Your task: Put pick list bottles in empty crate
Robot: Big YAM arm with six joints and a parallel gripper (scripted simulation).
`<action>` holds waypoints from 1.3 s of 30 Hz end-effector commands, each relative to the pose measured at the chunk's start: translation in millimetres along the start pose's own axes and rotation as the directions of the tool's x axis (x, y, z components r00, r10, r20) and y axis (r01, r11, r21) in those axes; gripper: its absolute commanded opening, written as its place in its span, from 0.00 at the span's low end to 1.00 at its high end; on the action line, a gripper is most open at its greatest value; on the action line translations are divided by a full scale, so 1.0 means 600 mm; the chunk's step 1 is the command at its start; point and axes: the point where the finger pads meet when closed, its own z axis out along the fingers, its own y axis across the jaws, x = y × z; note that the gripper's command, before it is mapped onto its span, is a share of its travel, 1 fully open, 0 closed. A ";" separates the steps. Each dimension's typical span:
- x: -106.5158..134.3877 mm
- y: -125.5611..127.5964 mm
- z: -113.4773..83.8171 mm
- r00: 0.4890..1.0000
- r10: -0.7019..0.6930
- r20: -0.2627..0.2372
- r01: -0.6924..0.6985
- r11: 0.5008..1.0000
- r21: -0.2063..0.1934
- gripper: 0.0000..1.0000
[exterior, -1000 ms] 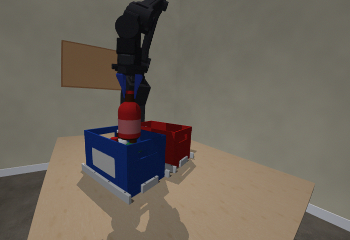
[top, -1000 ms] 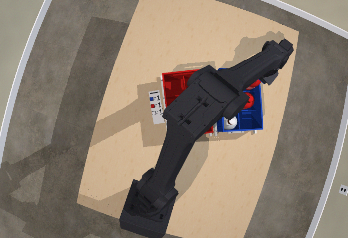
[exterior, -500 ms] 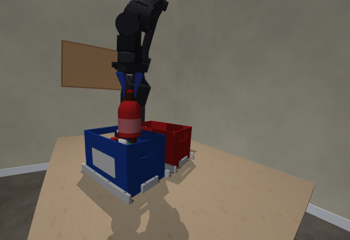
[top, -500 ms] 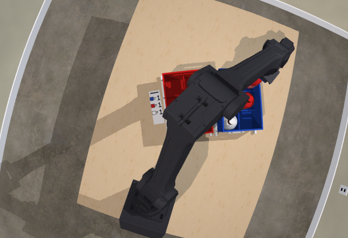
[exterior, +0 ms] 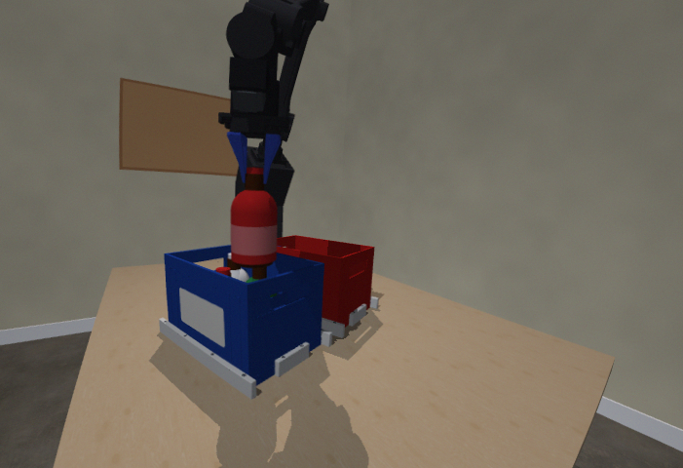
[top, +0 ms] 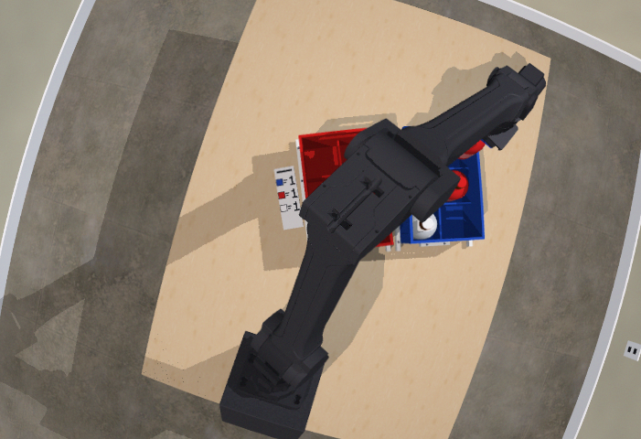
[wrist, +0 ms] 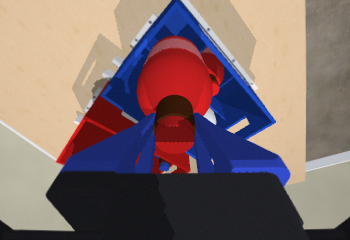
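My gripper (exterior: pixel 253 165) is shut on the neck of a red bottle (exterior: pixel 252 227) with a pale red label band. It hangs upright, its base just above the rim of the blue crate (exterior: pixel 243 317). In the wrist view the blue fingers clamp the bottle's brown neck, with the red bottle (wrist: pixel 174 82) over the blue crate. The red crate (exterior: pixel 333 278) stands right behind the blue one and holds a blue bottle. The pick list (top: pixel 287 197) lies left of the red crate (top: pixel 331 170); it shows blue 1, red 1, white 1.
The blue crate (top: pixel 447 207) holds more bottles: a white one (top: pixel 424 226), another red one (top: pixel 458 186) and a green one (exterior: pixel 251 279) barely showing. My arm covers much of both crates from above. A brown board (exterior: pixel 173 130) hangs on the back wall.
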 end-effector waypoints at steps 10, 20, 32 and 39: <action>-0.063 0.012 -0.118 0.992 -0.001 0.125 0.000 1.000 0.010 0.00; -0.009 0.027 -0.091 0.996 -0.001 0.091 0.001 1.000 0.007 0.00; 0.019 0.040 -0.088 0.995 -0.002 0.095 0.002 1.000 0.006 0.00; 0.027 0.053 -0.096 0.994 -0.007 0.113 0.007 1.000 0.005 0.00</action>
